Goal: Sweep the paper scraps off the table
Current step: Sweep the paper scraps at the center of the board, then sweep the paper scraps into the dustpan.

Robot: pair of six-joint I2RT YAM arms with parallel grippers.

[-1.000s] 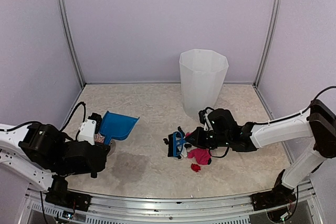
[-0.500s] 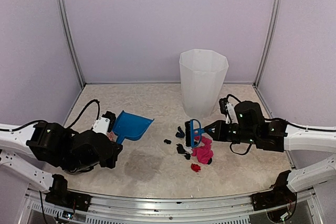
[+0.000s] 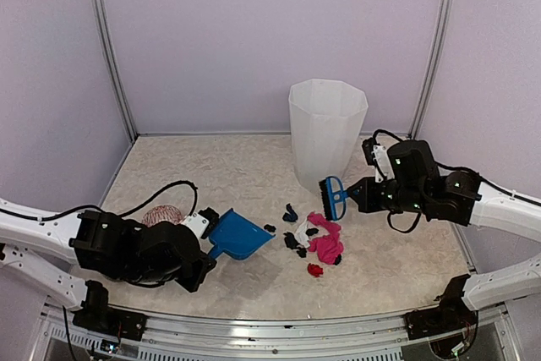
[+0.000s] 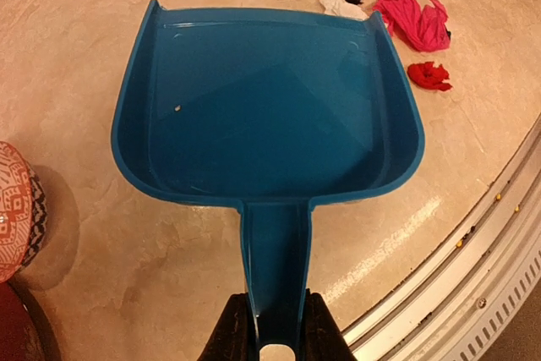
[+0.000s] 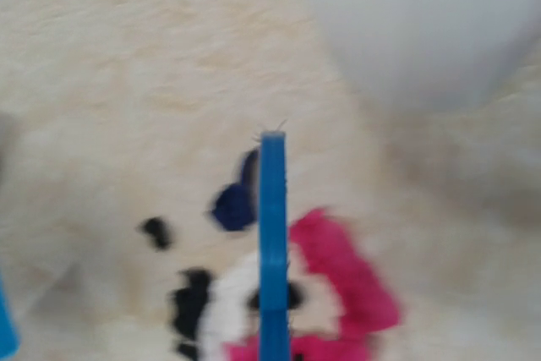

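The paper scraps lie in a loose pile mid-table: a magenta one [image 3: 325,245], a small red one [image 3: 314,270], a white one [image 3: 306,230] and black bits [image 3: 290,212]. My left gripper [image 3: 203,257] is shut on the handle of the blue dustpan [image 3: 239,237], whose mouth faces the pile from the left. In the left wrist view the empty dustpan [image 4: 266,116] sits just short of the magenta scrap [image 4: 406,14] and red scrap [image 4: 428,75]. My right gripper [image 3: 362,195] is shut on the blue brush [image 3: 332,198], held raised just right of and above the pile. The right wrist view is blurred; the brush [image 5: 273,243] is above the magenta scrap [image 5: 347,276].
The tall white bin [image 3: 327,128] stands just behind the pile and close to the right arm. A round red-and-white patterned object [image 3: 161,214] lies by the left arm. The table's metal frame edge [image 3: 279,327] runs along the front, near the dustpan handle.
My left arm has carried the dustpan right and forward, close to the pile. My right arm has lifted the brush off the scraps and pulled it right, toward the bin.
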